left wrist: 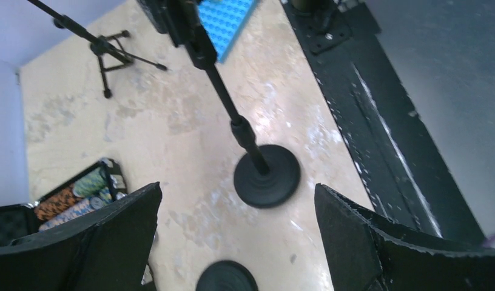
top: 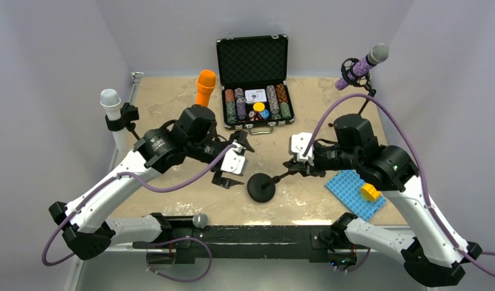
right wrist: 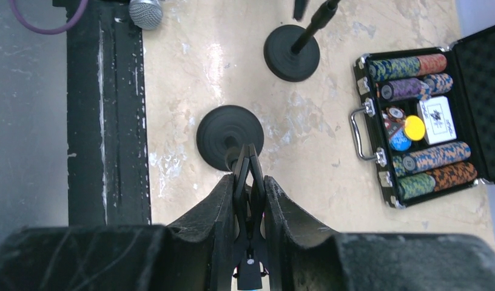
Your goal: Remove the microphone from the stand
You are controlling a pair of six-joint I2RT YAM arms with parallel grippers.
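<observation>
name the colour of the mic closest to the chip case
The mic is orange, best in top view.

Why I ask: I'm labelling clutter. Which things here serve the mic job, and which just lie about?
Job: stand, gripped by the right tool; silver mic, likely.
Lying about: chip case, orange mic, white mic, purple mic, blue plate, second stand.

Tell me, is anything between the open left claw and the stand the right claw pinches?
Nothing visible. The left claw faces the stand across the table. Another round base sits nearer, low down, not across the pole.
</observation>
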